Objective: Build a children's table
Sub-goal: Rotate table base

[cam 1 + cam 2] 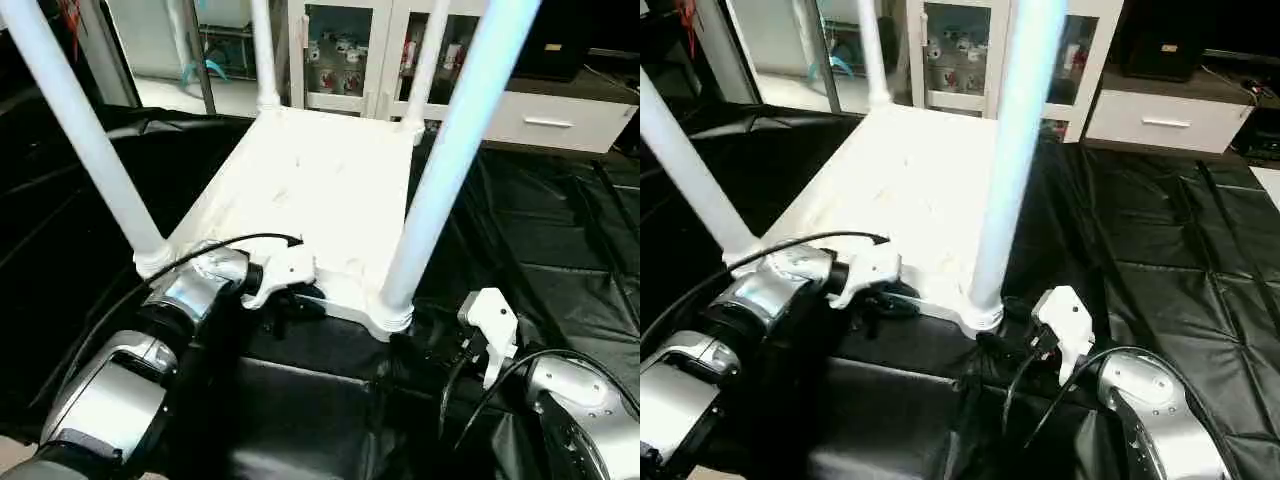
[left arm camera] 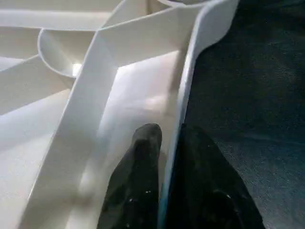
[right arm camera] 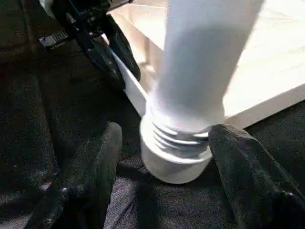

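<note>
Near-left leg: upper left of frame, upright in its corner socket; I judge it seated
Left gripper: lower centre-left, at the near edge of the children's table; in the left wrist view one finger lies inside the rim wall and the other outside, so I read it as clamped on that rim, probably to steady the top
Children's table: centre of frame, upside down on the black sheet, ribbed underside up, four legs pointing up
Rib pockets: the compartments between the ribs in the left wrist view hold nothing I can see
Near-right leg: right of centre, its threaded base sits in the socket, threads showing, so I judge it not fully screwed home
Right gripper: lower right, fingers apart either side of that socket, not touching
Cabinet: upper centre-right, small items behind glass, too small to name
</note>
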Motion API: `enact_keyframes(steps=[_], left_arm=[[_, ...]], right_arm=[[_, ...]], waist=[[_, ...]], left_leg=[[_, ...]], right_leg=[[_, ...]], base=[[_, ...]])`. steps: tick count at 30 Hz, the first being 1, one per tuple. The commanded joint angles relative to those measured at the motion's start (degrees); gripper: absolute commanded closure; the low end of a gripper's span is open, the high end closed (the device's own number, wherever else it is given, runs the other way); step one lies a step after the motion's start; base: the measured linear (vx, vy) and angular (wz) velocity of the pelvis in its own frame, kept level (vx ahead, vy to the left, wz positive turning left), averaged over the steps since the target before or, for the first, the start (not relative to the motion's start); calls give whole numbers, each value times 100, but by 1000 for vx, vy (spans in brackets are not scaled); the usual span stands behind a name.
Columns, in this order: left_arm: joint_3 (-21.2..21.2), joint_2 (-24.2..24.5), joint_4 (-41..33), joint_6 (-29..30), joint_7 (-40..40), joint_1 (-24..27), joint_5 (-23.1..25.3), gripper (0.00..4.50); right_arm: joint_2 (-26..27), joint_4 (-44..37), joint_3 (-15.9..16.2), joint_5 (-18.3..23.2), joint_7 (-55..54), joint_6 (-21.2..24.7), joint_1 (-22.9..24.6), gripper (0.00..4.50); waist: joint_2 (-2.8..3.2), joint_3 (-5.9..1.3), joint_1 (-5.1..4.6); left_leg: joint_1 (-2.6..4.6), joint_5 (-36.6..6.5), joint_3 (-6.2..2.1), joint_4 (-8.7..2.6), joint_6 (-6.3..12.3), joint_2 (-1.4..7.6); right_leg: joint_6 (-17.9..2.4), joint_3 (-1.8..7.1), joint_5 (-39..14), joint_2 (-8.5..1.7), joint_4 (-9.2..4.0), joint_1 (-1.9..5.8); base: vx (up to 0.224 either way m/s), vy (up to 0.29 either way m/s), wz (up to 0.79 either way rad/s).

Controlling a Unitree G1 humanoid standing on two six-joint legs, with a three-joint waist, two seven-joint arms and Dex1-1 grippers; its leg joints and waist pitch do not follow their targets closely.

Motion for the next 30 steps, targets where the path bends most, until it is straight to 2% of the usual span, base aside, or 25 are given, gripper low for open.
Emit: enact_keyframes(steps=[1,4,5,6,10,11,12,13,14,15,18,19,20,22,23,24,25,26,27,29,30], left_arm=[[45,49,92,347,442,198,109,389],[160,55,-110,582,623,436,70,401],[205,123,-368,800,807,699,113,404],[213,178,-524,934,887,836,152,404],[297,291,-1028,1352,1312,1197,300,421],[307,306,-1120,1400,1343,1259,314,422],[344,312,-1324,1479,1400,1399,308,425],[394,310,-1690,1683,1407,1632,262,430],[418,305,-1912,1800,1422,1768,244,433],[437,291,-2156,1896,1411,1907,214,433],[442,280,-2301,1948,1403,1988,200,438],[432,250,-2672,2007,1404,2150,165,440],[429,246,-2729,2014,1407,2173,159,440],[415,225,-3006,2054,1421,2283,131,444],[383,203,-3194,2011,1323,2350,2,445],[368,170,-3299,1816,1095,2402,-259,446],[368,170,-3299,1816,1095,2402,-259,446],[383,149,-3428,1735,837,2459,-530,390],[463,138,-3618,1906,685,2520,-736,377],[505,159,-3755,2034,625,2555,-762,373],[507,175,-3788,2044,609,2560,-746,347]], right_arm=[[24,-71,77,-18,-12,-5,34,136],[68,-70,105,-30,-48,-13,49,136],[113,-56,144,-52,-84,-24,54,136],[134,-47,163,-63,-100,-27,49,136],[176,-15,182,-89,-147,-34,32,136],[183,-8,182,-95,-155,-36,27,136],[208,10,179,-100,-182,-31,13,136],[253,73,163,-144,-267,-16,-31,136],[277,117,151,-178,-321,-15,-60,136],[286,162,138,-191,-353,-14,-92,136],[286,194,129,-195,-365,-20,-111,136],[291,251,93,-185,-388,-24,-162,136],[293,260,86,-184,-393,-24,-171,136],[301,298,53,-180,-419,-22,-212,136],[300,315,34,-163,-425,-21,-254,136],[297,321,17,-139,-424,-17,-289,136],[297,321,17,-139,-424,-17,-289,136],[294,326,4,-117,-418,-14,-321,136],[291,339,-4,-106,-411,-20,-354,136],[295,346,-7,-99,-406,-22,-376,136],[299,351,-9,-96,-404,-24,-386,136]], waist=[[-40,-316,21],[-50,-298,-23],[-46,-309,-50],[-37,-302,-90],[-26,-292,-154],[-63,-292,-165],[-35,-283,-182],[-68,-284,-203],[-60,-287,-214],[-84,-284,-247],[-58,-286,-265],[-118,-289,-275],[-76,-312,-265],[-74,-305,-270],[-90,-333,-252],[-109,-329,-258],[-99,-336,-243],[-114,-338,-247],[-101,-352,-227],[-106,-367,-192],[-59,-416,-114]], left_leg=[[10,-1575,-177,-454,218,306],[-37,-1602,-199,-474,228,298],[-41,-1623,-217,-477,215,297],[-62,-1632,-230,-491,212,304],[-54,-1809,-251,-497,205,281],[-56,-1824,-254,-499,192,286],[-77,-1821,-276,-509,193,272],[-82,-1843,-296,-514,182,284],[-93,-1840,-308,-522,177,282],[-61,-1904,-296,-510,205,266],[-51,-1900,-297,-513,221,274],[-43,-1925,-283,-510,255,273],[-48,-1864,-297,-511,253,279],[-48,-1829,-282,-509,281,278],[-60,-1619,-276,-496,337,283],[-71,-1506,-262,-491,386,276],[-66,-1455,-258,-482,404,271],[-71,-1402,-247,-480,424,269],[-76,-1276,-242,-467,450,270],[-62,-1089,-221,-447,522,282],[-39,-711,-215,-407,596,288]], right_leg=[[-1478,254,-1344,-386,-436,253],[-1320,234,-1802,-392,-468,267],[-1175,227,-2094,-397,-495,267],[-1152,223,-2119,-394,-496,259],[-1039,208,-2381,-369,-532,224],[-1015,209,-2443,-372,-533,226],[-956,198,-2563,-369,-545,229],[-939,199,-2581,-380,-535,226],[-926,191,-2612,-383,-536,233],[-886,188,-2745,-363,-581,183],[-945,203,-2628,-357,-572,166],[-963,208,-2553,-346,-572,154],[-997,208,-2458,-359,-541,174],[-1030,211,-2332,-344,-545,157],[-1095,219,-2054,-356,-511,180],[-1130,218,-1879,-336,-502,178],[-1158,220,-1811,-344,-491,178],[-1181,224,-1743,-343,-487,181],[-1244,226,-1597,-359,-458,193],[-1347,227,-1288,-342,-433,182],[-1442,227,-709,-325,-364,180]], base=[[0,0,0],[0,0,0],[0,0,0],[0,0,0],[0,0,0],[0,0,0],[0,0,0],[0,0,0],[0,0,0],[0,0,0],[0,0,0],[0,0,0],[0,0,0],[0,0,0],[0,0,0],[0,0,0],[0,0,0],[0,0,0],[0,0,0],[0,0,0],[0,0,0]])
